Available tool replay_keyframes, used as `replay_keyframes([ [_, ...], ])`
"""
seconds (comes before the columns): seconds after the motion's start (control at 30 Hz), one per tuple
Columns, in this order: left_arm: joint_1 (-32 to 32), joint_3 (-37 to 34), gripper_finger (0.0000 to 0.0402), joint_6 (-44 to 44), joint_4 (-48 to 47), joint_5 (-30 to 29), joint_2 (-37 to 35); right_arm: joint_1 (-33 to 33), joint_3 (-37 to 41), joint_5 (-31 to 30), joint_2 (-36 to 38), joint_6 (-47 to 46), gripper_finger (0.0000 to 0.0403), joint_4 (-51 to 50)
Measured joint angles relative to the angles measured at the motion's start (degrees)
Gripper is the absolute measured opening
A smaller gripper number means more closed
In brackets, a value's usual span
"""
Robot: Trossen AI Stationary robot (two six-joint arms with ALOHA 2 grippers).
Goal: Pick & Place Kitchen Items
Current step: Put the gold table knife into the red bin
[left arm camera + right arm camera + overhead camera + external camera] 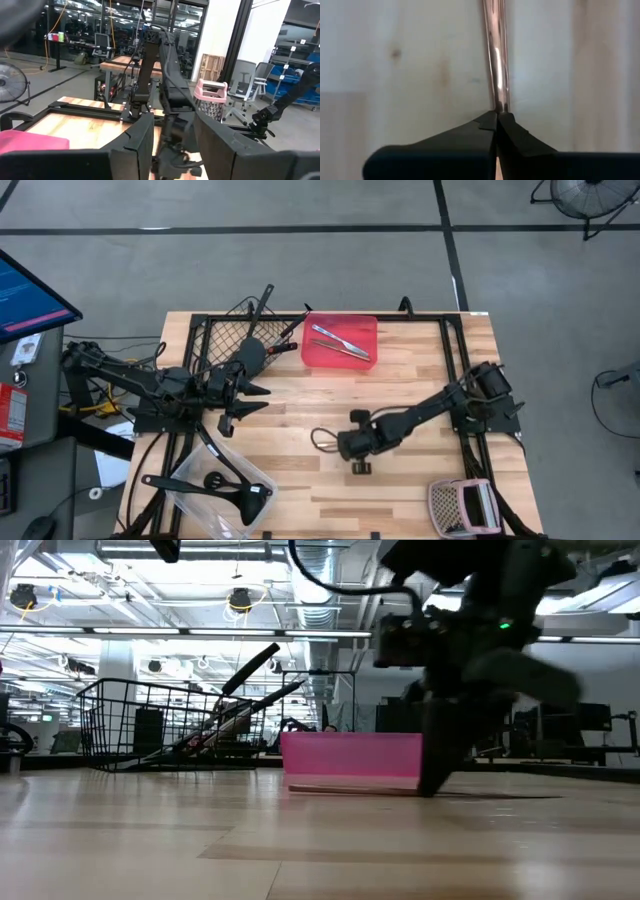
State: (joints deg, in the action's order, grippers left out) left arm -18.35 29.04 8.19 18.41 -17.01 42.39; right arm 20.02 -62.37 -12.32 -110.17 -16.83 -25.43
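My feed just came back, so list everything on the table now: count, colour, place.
Black wire basket: one, far left corner, black utensils inside.
Red plastic tray: one, far centre.
Slim metal pieces: two, one silver and one copper-coloured, in the tray.
Clear plastic tub: one, near left.
Black long-handled utensils: about two, in the tub.
Thin copper stick: one, table centre.
Pinkish mesh item: one, near right corner.
Left gripper: by the basket.
Right gripper: shut on the stick.
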Motion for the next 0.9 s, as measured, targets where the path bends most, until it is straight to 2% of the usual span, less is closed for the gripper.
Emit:
replay_keyframes([
  [0.23,0.0,0.0,0.0127,1.1,0.0,0.0,0.3,-3.6,0.3,0.2,2.3,2.1,0.0,-0.1],
  [0.4,0.0,0.1,0.0127,1.1,0.2,0.0,3.9,-5.8,0.3,3.1,3.2,3.5,0.0,0.7],
  [0.6,0.0,0.1,0.0127,1.1,0.0,0.1,13.0,-6.7,0.2,5.0,3.2,4.7,0.0,2.1],
  [0.9,0.0,0.0,0.0127,1.1,1.7,0.3,31.2,-7.2,0.1,7.6,3.3,4.9,0.0,2.3],
])
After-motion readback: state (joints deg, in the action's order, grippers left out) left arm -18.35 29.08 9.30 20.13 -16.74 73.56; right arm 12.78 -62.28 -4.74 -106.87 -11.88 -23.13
